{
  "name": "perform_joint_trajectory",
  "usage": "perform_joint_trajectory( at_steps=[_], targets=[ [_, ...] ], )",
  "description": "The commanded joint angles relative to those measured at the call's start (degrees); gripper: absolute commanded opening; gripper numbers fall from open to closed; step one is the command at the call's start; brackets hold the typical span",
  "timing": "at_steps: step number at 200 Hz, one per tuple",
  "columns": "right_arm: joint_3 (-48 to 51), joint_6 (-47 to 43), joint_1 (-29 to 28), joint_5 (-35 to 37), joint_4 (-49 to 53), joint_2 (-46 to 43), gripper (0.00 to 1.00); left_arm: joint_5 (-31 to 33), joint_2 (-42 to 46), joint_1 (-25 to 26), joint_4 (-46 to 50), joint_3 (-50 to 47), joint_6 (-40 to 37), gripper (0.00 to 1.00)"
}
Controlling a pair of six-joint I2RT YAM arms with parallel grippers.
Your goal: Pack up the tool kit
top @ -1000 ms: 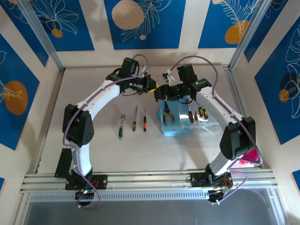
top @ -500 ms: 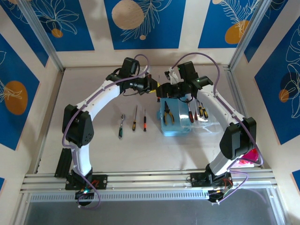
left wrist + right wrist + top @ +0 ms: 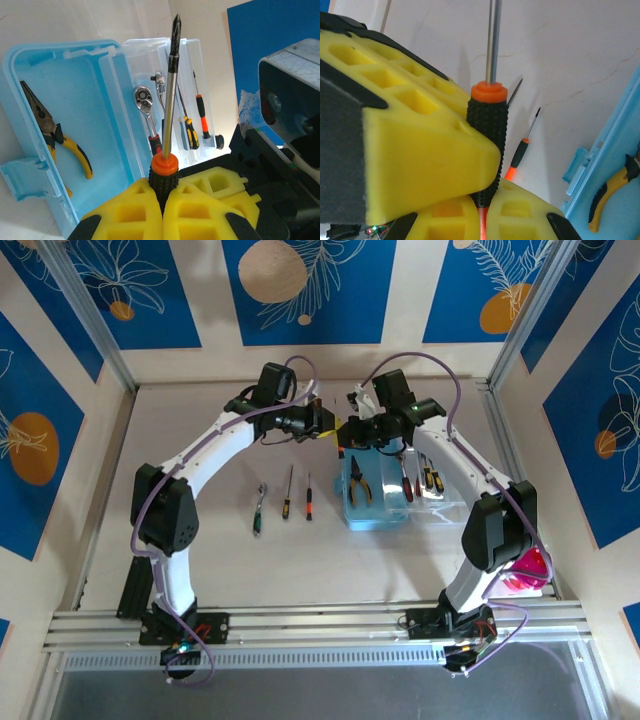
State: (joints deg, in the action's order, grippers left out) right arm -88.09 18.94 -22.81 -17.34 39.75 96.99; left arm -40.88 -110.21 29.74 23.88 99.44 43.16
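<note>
Left wrist view: left gripper (image 3: 163, 196), yellow hollow-celled plastic jaws shut tight on the black knurled handle of a screwdriver (image 3: 170, 100), just under its orange collar, thin steel shaft and dark tip pointing to 12 o'clock. Beyond, lying open, a translucent light-blue case (image 3: 80, 95) with rounded corners and a moulded latch tab at 8 o'clock. Holds long-nose pliers (image 3: 54, 134) with yellow-and-black grips in the blue half. In the clear lid (image 3: 131, 60), at 3 o'clock of that half, a chrome ratchet (image 3: 145, 100) and two small screwdrivers (image 3: 202, 117), one orange-handled, one yellow-black. Right wrist view: right gripper (image 3: 482, 212), yellow jaws closed on the same handle's lower, orange-red end, with a big yellow finger block of the left gripper pressed against the knurling at 9 o'clock. Adds what the left wrist misses: a slim screwdriver (image 3: 518, 156) with black-and-orange handle lying on the pale, hairline-cracked counter (image 3: 580, 65), plus a second bare tip just at 12 o'clock of it. Cuts the case down to a blue edge at 3 o'clock and one pliers grip at 4. Top view: both grippers meeting at 12 o'clock of the case, and three loose tools (image 3: 287, 495) in a row at 9 o'clock of it, the green-handled one leftmost, finer detail too small to tell.
</note>
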Motion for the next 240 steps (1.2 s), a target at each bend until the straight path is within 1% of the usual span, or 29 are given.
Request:
perform_joint_trajectory(
  at_steps=[1,16,25,34,41,43,51,54,57,59,69,73,85,98,109,146,174,216,240],
  targets=[
    [-0.8,-0.6,-0.2,-2.1,0.1,-0.6,0.00,-2.6,2.0,0.5,-1.8,0.0,-0.4,0.00],
    [-0.6,-1.3,0.6,-1.9,1.3,-1.5,0.00,-1.5,2.0,0.0,-0.1,0.0,-1.6,0.30],
    [-0.4,-2.4,1.4,-1.2,2.6,-2.5,0.00,-0.3,2.3,-0.6,2.0,0.4,-3.0,0.45],
    [-0.2,-3.6,2.7,0.2,4.6,-3.6,0.00,1.8,2.6,-1.4,5.1,0.7,-4.9,0.58],
    [-0.1,-4.7,3.9,1.5,6.4,-4.6,0.00,3.9,2.9,-2.1,8.2,1.2,-7.1,0.62],
    [0.0,-5.0,4.3,1.8,7.0,-4.9,0.00,4.6,3.0,-2.4,9.3,1.3,-7.8,0.67],
    [0.1,-6.1,6.1,3.6,9.4,-6.1,0.00,7.9,3.2,-3.3,13.6,2.2,-10.4,0.78],
    [0.0,-6.4,6.9,4.5,10.3,-6.6,0.00,9.3,3.3,-3.6,15.3,2.6,-11.4,0.84],
    [0.0,-6.8,7.6,5.5,11.3,-7.0,0.00,11.0,3.5,-4.0,16.6,2.9,-12.5,0.97],
    [-0.1,-7.1,8.2,6.1,12.1,-7.3,0.00,12.1,3.5,-4.2,17.9,3.0,-13.1,0.99],
    [-0.7,-7.6,11.0,10.3,16.3,-8.3,0.00,17.1,3.7,-5.2,22.9,3.8,-16.0,1.00],
    [-1.4,-7.5,12.4,13.5,18.4,-8.4,0.00,18.9,3.8,-5.5,24.6,4.0,-17.1,1.00],
    [-3.0,-7.5,16.3,20.1,24.3,-8.6,0.00,24.5,3.8,-6.4,29.1,4.5,-19.6,1.00],
    [-4.1,-8.2,19.8,26.3,28.9,-8.8,0.00,28.8,3.5,-7.0,32.4,4.5,-21.6,1.00],
    [-4.4,-8.7,22.0,29.5,31.7,-8.9,0.00,30.8,3.1,-7.4,34.3,4.4,-22.7,1.00],
    [-1.8,-8.3,26.5,37.9,34.4,-8.1,0.00,31.9,2.0,-7.4,35.6,3.2,-24.2,1.00],
    [0.6,-8.0,27.0,42.6,34.6,-7.1,0.00,31.3,2.3,-7.5,34.2,1.1,-24.2,1.00],
    [4.4,-8.1,26.6,43.1,32.3,-6.2,0.00,31.1,1.8,-7.5,34.5,0.1,-24.5,1.00],
    [5.6,-8.0,25.2,43.0,31.4,-5.1,0.00,30.6,2.1,-7.5,33.8,-0.7,-24.0,1.00]
  ],
)
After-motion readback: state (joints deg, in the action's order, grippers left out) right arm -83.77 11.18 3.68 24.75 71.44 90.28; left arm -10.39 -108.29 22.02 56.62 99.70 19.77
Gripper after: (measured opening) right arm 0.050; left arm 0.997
